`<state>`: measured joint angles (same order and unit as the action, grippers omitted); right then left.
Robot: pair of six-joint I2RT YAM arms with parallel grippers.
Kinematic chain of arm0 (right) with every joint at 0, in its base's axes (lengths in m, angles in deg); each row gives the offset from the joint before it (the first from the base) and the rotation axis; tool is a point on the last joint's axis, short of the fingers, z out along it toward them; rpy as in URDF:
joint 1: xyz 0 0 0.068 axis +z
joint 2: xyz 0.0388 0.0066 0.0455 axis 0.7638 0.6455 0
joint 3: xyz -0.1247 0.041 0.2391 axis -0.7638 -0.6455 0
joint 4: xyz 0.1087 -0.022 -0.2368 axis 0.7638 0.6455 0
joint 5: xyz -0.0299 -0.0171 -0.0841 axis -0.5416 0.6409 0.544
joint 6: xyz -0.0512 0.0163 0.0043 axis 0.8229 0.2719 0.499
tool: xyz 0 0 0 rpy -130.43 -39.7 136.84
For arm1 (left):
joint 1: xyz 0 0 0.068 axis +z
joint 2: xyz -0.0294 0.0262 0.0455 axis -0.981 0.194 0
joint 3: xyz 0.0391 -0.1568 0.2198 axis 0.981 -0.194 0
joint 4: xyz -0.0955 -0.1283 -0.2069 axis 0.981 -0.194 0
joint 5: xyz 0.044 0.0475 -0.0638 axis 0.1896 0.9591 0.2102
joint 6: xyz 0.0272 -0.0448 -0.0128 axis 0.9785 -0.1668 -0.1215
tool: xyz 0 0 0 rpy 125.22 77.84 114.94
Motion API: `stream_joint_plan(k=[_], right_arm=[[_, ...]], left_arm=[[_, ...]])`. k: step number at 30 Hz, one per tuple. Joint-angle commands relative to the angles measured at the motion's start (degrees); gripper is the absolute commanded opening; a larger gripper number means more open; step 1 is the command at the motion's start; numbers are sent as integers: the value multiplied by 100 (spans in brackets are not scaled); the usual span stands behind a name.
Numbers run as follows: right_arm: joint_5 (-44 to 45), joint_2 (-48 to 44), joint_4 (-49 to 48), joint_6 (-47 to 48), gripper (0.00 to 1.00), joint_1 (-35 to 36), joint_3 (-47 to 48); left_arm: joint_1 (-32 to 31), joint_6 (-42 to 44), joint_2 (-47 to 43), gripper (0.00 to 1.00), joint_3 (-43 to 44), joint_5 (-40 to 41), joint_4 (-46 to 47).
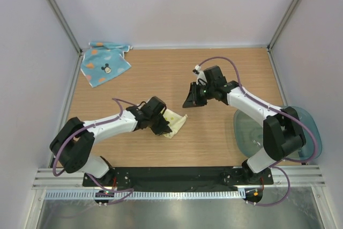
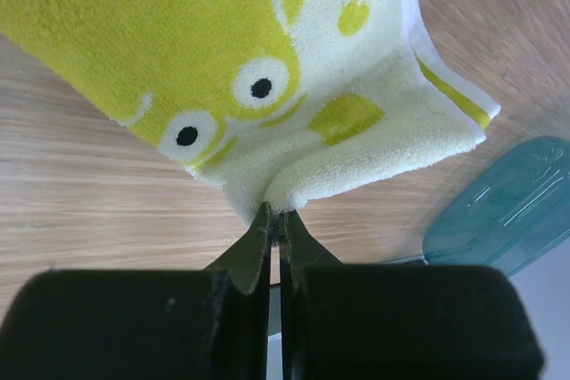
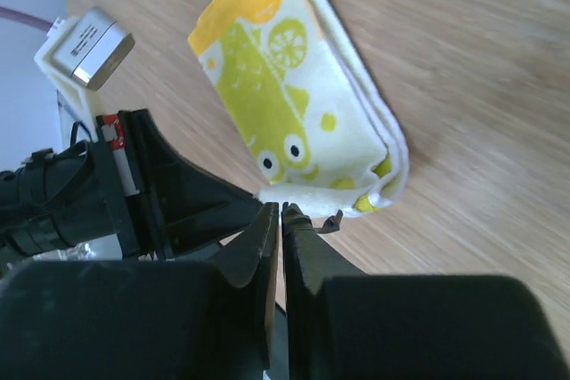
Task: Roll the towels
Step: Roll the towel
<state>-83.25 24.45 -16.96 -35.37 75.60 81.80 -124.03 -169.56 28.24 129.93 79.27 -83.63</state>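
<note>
Evidently starting the first roll, pinching the yellow towel (image 1: 178, 120) by its edge in the left gripper (image 2: 276, 218), just below frame centre. Next, probably curl that edge over, steadying with the right gripper (image 3: 280, 211), fingers together on nothing.

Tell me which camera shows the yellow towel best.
Right wrist: nearly the whole folded yellow towel lies in frame, layered edges plain. Left wrist crops it close, its edge pinched in the left gripper. Top external shows it small, partly under that gripper.

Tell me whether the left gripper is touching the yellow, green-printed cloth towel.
Touching. The left wrist view shows the fingers of the left gripper closed on the edge of the yellow, green-printed cloth towel.
</note>
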Motion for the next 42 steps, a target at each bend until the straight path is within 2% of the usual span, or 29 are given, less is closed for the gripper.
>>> stream_joint_plan(k=[1, 2, 5, 9, 22, 42], right_arm=[[-594, -62, -717, -48, 12, 135, -213], [-743, -27, -797, -57, 7, 170, -249], [-928, 18, -991, -4, 2, 276, -345], [-1261, 0, -1360, -83, 1, 276, -521], [-1307, 351, -1790, 66, 1, 707, -776], [-1157, 2548, -3197, -321, 1, 672, -460]], left_arm=[[47, -564, -110, 0, -138, -80, -231], [65, -635, -145, 0, -278, -63, -231], [144, -1011, -382, 0, -646, -10, -204], [301, -1251, -725, 1, -1043, 69, -38], [786, -320, 4, 0, -622, -414, 77], [891, 23, 145, 0, -446, -405, 7]])
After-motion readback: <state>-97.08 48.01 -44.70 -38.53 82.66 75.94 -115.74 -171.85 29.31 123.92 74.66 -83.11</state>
